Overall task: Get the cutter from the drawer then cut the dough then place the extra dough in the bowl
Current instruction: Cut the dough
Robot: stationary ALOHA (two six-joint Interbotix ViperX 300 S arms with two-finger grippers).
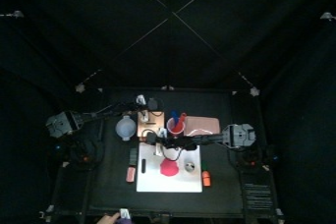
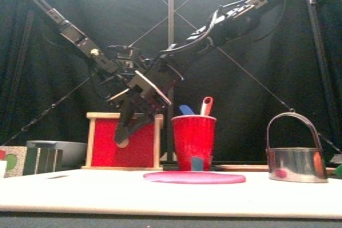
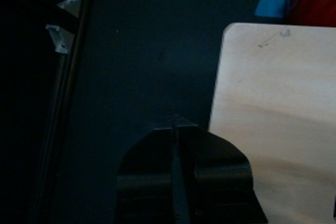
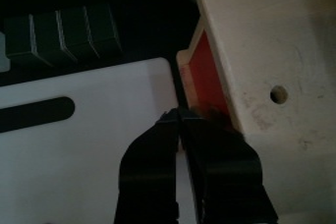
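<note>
From above, the white cutting board (image 1: 171,183) lies at 6 o'clock on the table (image 1: 226,195), with the pink dough (image 1: 171,170) flat on its middle. The wooden box (image 1: 148,120) sits at the board's 12 o'clock. The red cup (image 1: 179,125) is just at the box's 3 o'clock and the bowl (image 1: 125,128) at its 9 o'clock. The left arm (image 1: 77,121) enters from 9 o'clock, the right arm (image 1: 234,136) from 3 o'clock.

From the front, the cutter (image 2: 295,162) stands upright on the board with its wire handle up. It is at the dough's 3 o'clock and apart from it. The right gripper (image 2: 131,122) hangs before the box's red drawer front (image 2: 104,144).

In the left wrist view, the left gripper (image 3: 179,125) is clenched on nothing, over black table beside the box's pale top.

In the right wrist view, the right gripper's jaws are pressed together and empty. Their tips are at the drawer front's edge, next to the board. The sushi roll (image 4: 66,31) lies beyond.
</note>
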